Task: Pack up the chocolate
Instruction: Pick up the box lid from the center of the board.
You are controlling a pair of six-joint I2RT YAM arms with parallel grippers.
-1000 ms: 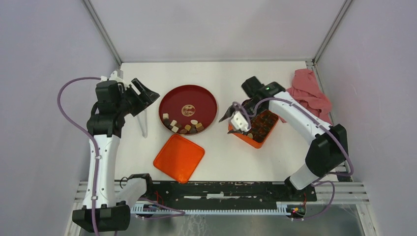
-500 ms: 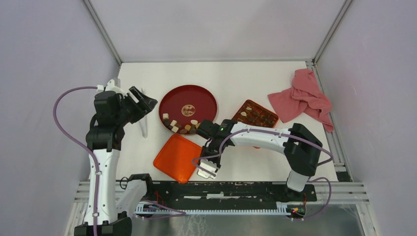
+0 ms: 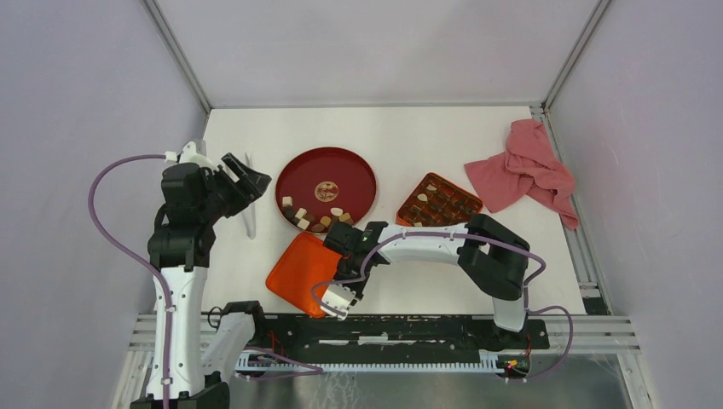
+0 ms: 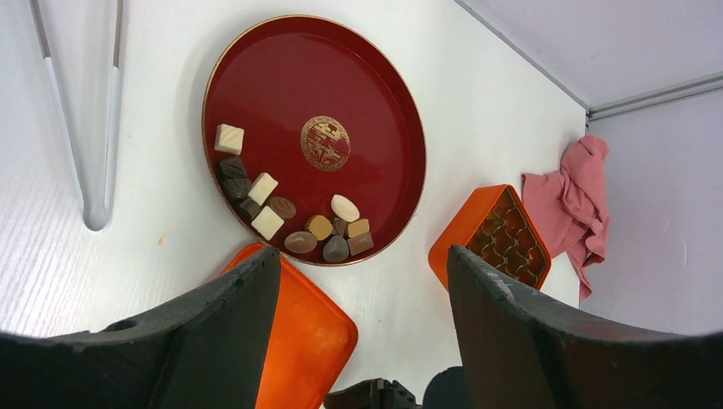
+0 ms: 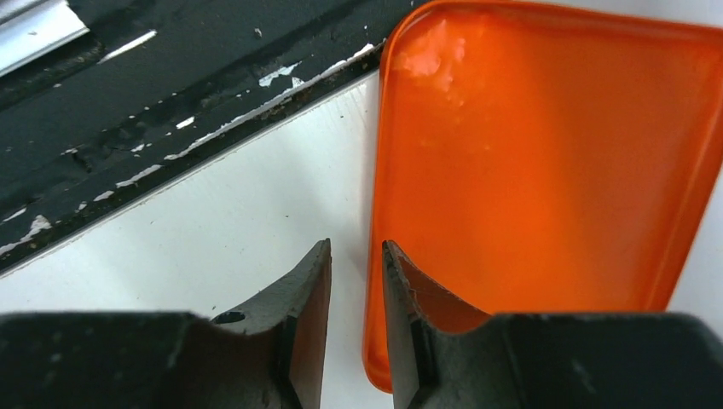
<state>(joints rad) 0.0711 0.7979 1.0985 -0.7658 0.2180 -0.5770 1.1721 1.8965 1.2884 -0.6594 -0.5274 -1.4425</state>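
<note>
The chocolate (image 3: pixel 315 220) lies as several small brown, tan and cream pieces (image 4: pixel 290 221) along the near rim of the round dark red plate (image 3: pixel 326 153). The square orange box (image 3: pixel 439 204) with its grid of compartments stands right of the plate, and a few pieces show inside it. Its flat orange lid (image 3: pixel 298 273) lies near the front edge. My right gripper (image 5: pixel 356 247) is down at the lid's (image 5: pixel 546 170) near right edge, jaws narrowly apart astride the rim, one finger over the lid. My left gripper (image 4: pixel 362 256) hangs wide open and empty, left of the plate.
White tongs (image 3: pixel 249 204) lie on the table left of the plate. A pink cloth (image 3: pixel 529 170) is bunched at the back right. The black base rail (image 3: pixel 384 328) runs along the near edge, close to the right gripper. Grey walls enclose the table.
My right arm swung from the orange box across to the lid's near edge, and its jaws narrowed. The left arm shifted only slightly.
</note>
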